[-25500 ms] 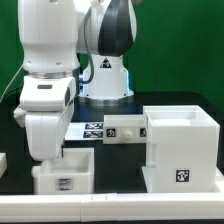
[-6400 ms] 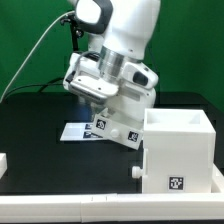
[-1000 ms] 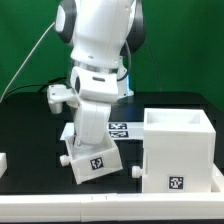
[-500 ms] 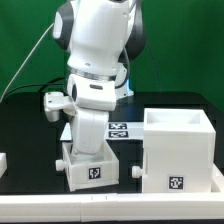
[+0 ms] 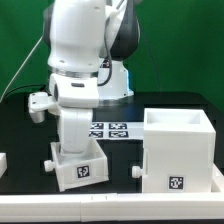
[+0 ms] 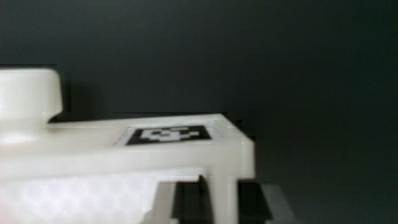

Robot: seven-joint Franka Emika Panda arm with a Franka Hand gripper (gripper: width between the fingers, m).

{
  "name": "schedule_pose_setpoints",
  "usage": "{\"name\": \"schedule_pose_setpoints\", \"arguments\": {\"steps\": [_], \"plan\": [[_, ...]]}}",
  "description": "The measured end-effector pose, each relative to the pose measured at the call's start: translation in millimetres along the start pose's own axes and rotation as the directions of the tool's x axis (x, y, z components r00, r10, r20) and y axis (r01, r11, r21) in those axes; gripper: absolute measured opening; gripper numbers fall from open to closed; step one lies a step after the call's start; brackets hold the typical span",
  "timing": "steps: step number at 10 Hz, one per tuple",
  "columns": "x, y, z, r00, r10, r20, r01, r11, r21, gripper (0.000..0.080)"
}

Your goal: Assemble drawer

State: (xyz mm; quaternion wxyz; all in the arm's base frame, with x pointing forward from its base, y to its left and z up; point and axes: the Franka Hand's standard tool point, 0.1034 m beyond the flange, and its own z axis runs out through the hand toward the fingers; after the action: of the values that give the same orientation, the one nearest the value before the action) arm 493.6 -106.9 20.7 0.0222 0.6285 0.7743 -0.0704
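Observation:
My gripper [image 5: 79, 138] is shut on a wall of the small white drawer box [image 5: 80, 166], which has a marker tag on its front and a round peg at one side. The box is low over the black table, to the exterior view's left of the large open white housing box [image 5: 181, 150]. The two boxes are apart. In the wrist view the gripper [image 6: 221, 202] pinches the thin white wall between its dark fingers [image 6: 178, 203]. The drawer box [image 6: 107, 160] shows a tag on top and a rounded knob.
The marker board [image 5: 112, 130] lies flat on the table behind the boxes, near the robot base. A small white part [image 5: 3, 161] sits at the exterior view's left edge. A white ledge runs along the front.
The arm has carried the small drawer box toward the exterior view's left, away from the housing box. It has turned the box from nearly level to somewhat tilted.

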Motion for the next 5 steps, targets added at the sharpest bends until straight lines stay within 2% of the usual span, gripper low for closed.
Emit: {"name": "schedule_pose_setpoints", "arguments": {"steps": [2,5], "plan": [[-16.9,-5.7,1.0,0.999,-0.023,-0.046,0.023,1.0,0.007,0.0044],[-40.2,-17.8,1.5,0.985,-0.04,-0.166,0.046,0.998,0.032,0.0044]]}}
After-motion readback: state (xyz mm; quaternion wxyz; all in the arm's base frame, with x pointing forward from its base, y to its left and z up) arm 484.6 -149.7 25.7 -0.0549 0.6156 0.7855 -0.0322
